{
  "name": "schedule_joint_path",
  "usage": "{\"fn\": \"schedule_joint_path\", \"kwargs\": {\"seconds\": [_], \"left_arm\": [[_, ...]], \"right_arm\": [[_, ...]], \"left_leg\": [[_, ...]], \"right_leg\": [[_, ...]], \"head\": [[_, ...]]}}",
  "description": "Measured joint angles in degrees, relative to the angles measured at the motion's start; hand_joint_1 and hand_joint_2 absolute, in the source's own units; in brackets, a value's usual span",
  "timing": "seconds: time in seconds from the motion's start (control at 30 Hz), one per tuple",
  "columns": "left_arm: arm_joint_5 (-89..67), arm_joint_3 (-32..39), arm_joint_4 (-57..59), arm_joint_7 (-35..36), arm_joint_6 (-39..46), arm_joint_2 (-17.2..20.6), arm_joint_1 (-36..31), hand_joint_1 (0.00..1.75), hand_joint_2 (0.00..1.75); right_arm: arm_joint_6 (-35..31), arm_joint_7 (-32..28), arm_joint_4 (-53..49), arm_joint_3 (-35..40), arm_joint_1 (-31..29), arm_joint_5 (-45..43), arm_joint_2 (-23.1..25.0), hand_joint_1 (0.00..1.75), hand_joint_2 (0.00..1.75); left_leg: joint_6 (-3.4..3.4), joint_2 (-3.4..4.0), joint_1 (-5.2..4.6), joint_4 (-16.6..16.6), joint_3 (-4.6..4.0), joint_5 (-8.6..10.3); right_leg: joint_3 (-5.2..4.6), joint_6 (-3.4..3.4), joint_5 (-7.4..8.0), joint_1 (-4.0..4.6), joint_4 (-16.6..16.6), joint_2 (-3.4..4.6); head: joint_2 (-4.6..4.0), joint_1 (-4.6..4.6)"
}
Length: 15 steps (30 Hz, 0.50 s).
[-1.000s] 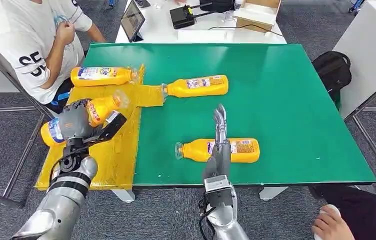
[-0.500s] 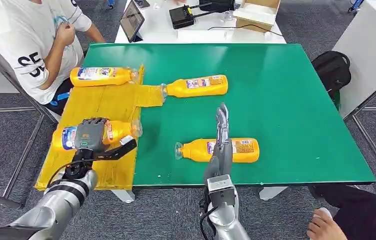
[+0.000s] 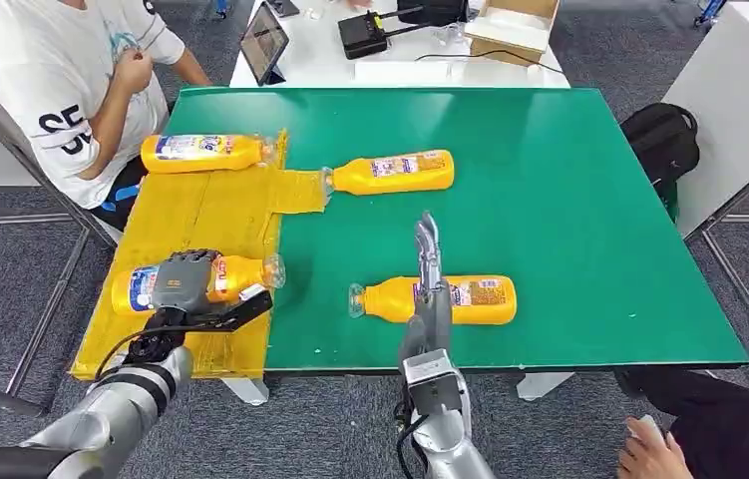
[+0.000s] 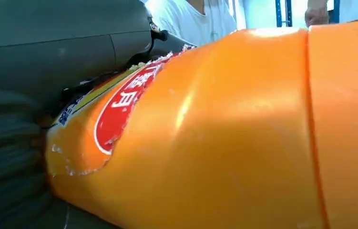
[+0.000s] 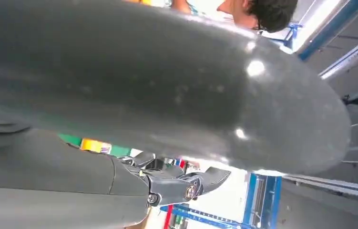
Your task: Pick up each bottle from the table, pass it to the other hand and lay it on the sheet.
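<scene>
left hand (image 3: 183, 282) grips an orange bottle (image 3: 225, 276) lying on the yellow sheet (image 3: 210, 210) near its front edge. right hand (image 3: 429, 261), fingers straight and empty, hovers over another bottle (image 3: 485, 298) on the green table (image 3: 569, 200).

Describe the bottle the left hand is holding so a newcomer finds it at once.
Start at the green table and go to the yellow sheet on its left side. The held bottle lies at the sheet's near end; alone among four orange bottles, it has the grey left hand wrapped around its middle.
</scene>
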Motion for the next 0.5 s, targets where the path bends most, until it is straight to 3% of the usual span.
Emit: {"fn": "schedule_joint_path", "kwargs": {"seconds": [0.1, 0.13, 0.17, 0.3, 0.33, 0.5], "left_arm": [[0.02, 0.13, 0.07, -0.02, -0.02, 0.0, -0.04, 1.75, 1.75], [0.13, 0.15, 0.11, -0.06, -0.13, 0.0, -0.06, 0.8, 1.75], [0.48, 0.28, 0.15, -0.26, -0.48, 0.0, -0.09, 0.0, 1.75], [2.07, 1.44, 0.37, -1.22, -2.05, -0.02, -0.31, 0.0, 1.75], [3.17, 1.97, 0.37, -1.95, -2.38, -0.07, -0.35, 0.0, 0.0], [11.99, 7.57, 0.35, -8.95, -5.69, -0.72, -0.46, 0.0, 0.0]], "right_arm": [[0.0, 0.0, 0.33, 0.0, -0.01, 0.0, 0.0, 0.0, 0.0], [0.04, 0.0, 0.44, 0.0, -0.01, 0.02, 0.0, 0.0, 0.0], [0.13, 0.0, 0.52, 0.0, -0.01, 0.11, 0.0, 0.0, 0.0], [0.72, 0.0, 1.18, 0.0, -0.04, 0.35, 0.13, 0.0, 0.0], [0.74, 0.0, 1.38, 0.0, -0.05, 0.35, 0.2, 0.0, 0.0], [1.64, 0.0, 2.52, -0.04, -0.2, 0.37, 0.24, 0.0, 0.0]], "left_leg": [[0.0, 0.0, 0.0, 0.0, 0.01, 0.0], [0.0, 0.0, 0.0, 0.0, 0.01, 0.0], [0.0, 0.0, 0.0, 0.0, 0.01, 0.0], [0.0, -0.01, 0.0, 0.0, 0.06, 0.0], [0.0, 0.0, 0.0, 0.0, 0.06, 0.0], [0.0, -0.16, 0.0, 0.0, 0.18, 0.0]], "right_leg": [[0.02, 0.0, 0.0, 0.0, 0.0, 0.0], [0.02, 0.0, 0.0, 0.0, 0.0, 0.0], [0.02, 0.0, 0.0, 0.0, 0.0, 0.0], [0.07, 0.0, 0.0, 0.0, 0.0, 0.0], [0.07, 0.0, 0.0, 0.0, 0.0, 0.0], [0.21, -0.02, -0.04, 0.0, -0.01, -0.1]], "head": [[0.0, 0.0], [0.0, 0.0], [0.0, 0.0], [0.0, 0.02], [0.0, 0.0], [0.0, 0.0]]}}
